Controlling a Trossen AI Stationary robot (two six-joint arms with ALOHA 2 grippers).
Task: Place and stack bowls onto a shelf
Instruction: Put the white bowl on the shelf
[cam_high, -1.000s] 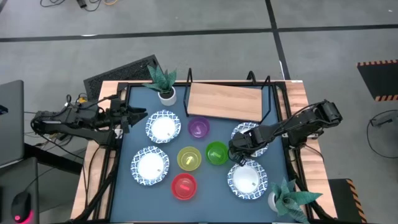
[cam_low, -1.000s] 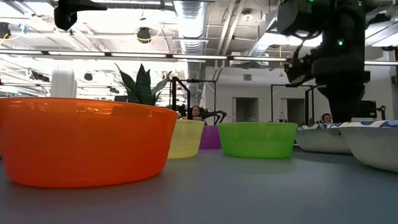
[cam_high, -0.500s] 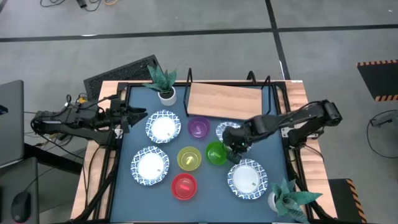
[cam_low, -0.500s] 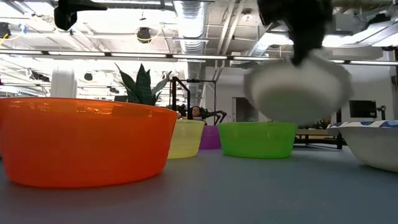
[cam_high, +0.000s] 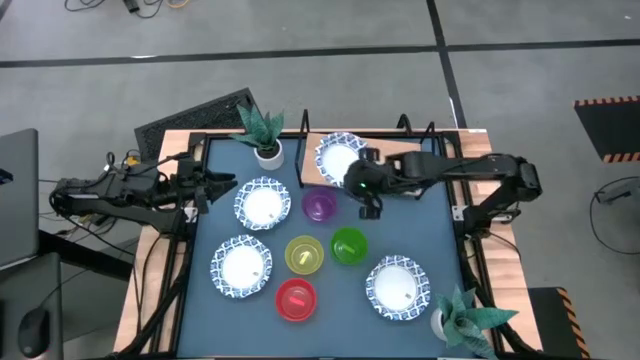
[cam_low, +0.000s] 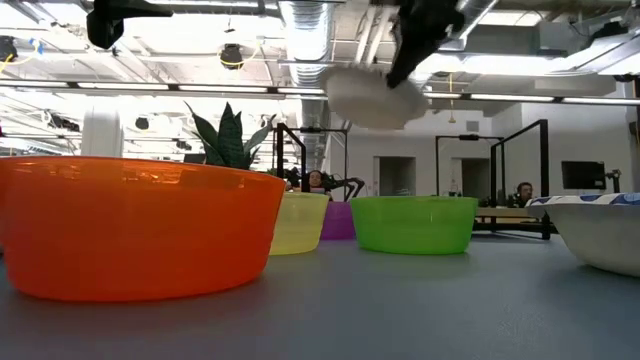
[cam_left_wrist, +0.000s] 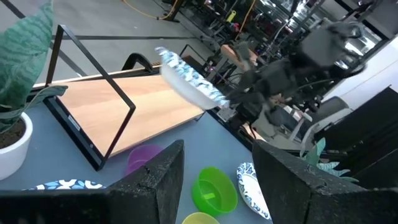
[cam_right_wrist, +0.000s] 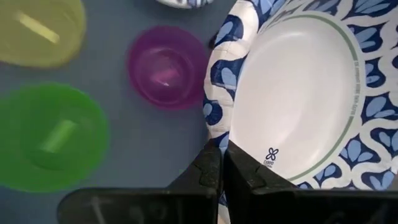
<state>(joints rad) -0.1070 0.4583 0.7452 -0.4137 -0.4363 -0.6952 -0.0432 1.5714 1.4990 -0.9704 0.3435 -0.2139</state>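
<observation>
A: Progress check. Shelf (cam_high: 385, 165) carries nothing set down yet. Right gripper (cam_high: 352, 176) is clamped on the rim of a patterned bowl (cam_high: 337, 158), holding it in the air over the shelf's left end, not resting on the board.

B: Remaining on the surface (cam_high: 430, 235): three patterned bowls (cam_high: 262, 203), (cam_high: 241, 267), (cam_high: 396, 286), plus purple bowl (cam_high: 319, 206), green bowl (cam_high: 348, 246), yellow bowl (cam_high: 304, 254), red bowl (cam_high: 295, 299). So I judge the task at its first placement, all stacking ahead.

A: Orientation of the carried bowl?

B: Round, so no real long axis. Left wrist view shows it tilted, mouth facing up and partly sideways, pinched rim edge lowest.

A: Left gripper (cam_high: 222, 186)?

B: Waiting at the left surface edge, fingers apart, grasping nothing.
</observation>
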